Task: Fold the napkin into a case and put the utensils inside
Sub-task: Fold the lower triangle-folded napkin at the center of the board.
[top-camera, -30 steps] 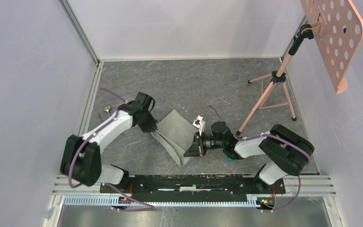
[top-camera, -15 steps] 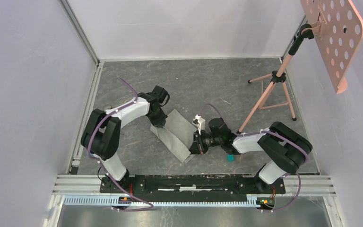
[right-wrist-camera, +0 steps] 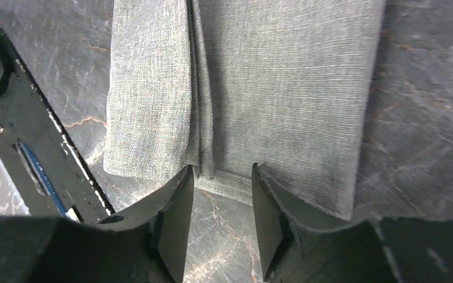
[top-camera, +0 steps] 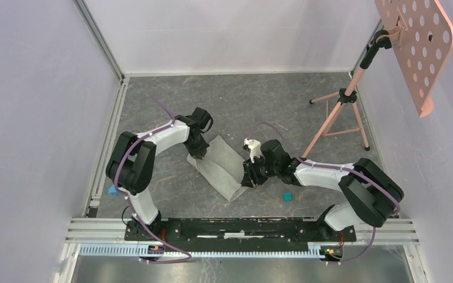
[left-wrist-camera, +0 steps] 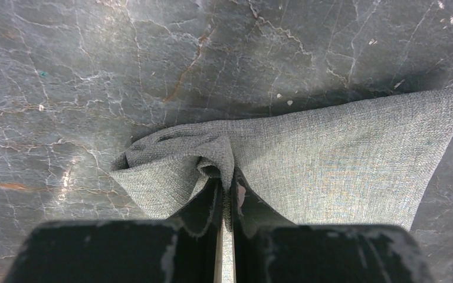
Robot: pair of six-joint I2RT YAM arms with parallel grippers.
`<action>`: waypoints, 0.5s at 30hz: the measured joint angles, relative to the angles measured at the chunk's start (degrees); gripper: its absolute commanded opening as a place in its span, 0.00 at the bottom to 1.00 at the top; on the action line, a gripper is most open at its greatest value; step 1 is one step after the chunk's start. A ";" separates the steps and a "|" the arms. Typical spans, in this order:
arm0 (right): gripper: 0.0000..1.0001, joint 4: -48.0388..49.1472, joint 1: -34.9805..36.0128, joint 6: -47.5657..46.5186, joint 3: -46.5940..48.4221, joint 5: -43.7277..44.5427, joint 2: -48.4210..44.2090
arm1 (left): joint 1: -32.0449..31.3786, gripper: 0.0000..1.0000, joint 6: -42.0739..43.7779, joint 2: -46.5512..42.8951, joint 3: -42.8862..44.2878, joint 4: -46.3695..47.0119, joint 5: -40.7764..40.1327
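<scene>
The grey-green napkin [top-camera: 221, 168] lies on the dark marble floor as a folded strip running diagonally. My left gripper [top-camera: 199, 154] is at its far left end. In the left wrist view the jaws [left-wrist-camera: 227, 183] are shut on a bunched fold of the napkin [left-wrist-camera: 330, 147]. My right gripper [top-camera: 249, 177] is at the strip's near right edge. In the right wrist view it stands open [right-wrist-camera: 223, 171], its fingertips [right-wrist-camera: 183, 177] just touching the hem of the napkin [right-wrist-camera: 271, 88], with the cloth's edge between them. The utensils are out of view.
A teal cube [top-camera: 286, 196] lies on the floor just right of my right gripper. A blue cube [top-camera: 113, 190] sits by the left rail. A pink tripod stand [top-camera: 336, 112] with a perforated board [top-camera: 416, 41] stands at the back right. A black rail [top-camera: 242, 227] runs along the near edge.
My right gripper has opened and let go of the napkin's near edge. My left arm still holds its corner, and the cloth now lies as a narrower strip.
</scene>
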 measured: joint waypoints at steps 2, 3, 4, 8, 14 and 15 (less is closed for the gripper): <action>0.51 -2.58 -0.02 -1.27 0.74 2.10 -1.53 | 0.00 0.02 0.02 0.00 0.00 0.28 0.13; 0.53 -3.58 -0.02 -1.73 1.14 2.99 -2.27 | 0.00 0.02 0.02 0.00 0.00 0.46 0.20; 0.54 -4.68 -0.02 -2.21 1.64 3.82 -3.10 | 0.00 0.02 0.02 0.00 0.00 0.74 0.24; 0.51 -6.01 0.02 -3.26 3.32 5.42 -5.66 | 0.00 0.02 0.09 0.00 0.00 1.40 0.55; 0.37 -0.04 2.12 -0.85 4.68 0.24 -0.11 | 0.00 0.02 1.09 0.00 0.00 2.84 1.60; 0.35 1.18 2.93 -0.15 4.94 -0.61 1.64 | 0.02 0.02 1.31 0.00 0.00 2.99 1.79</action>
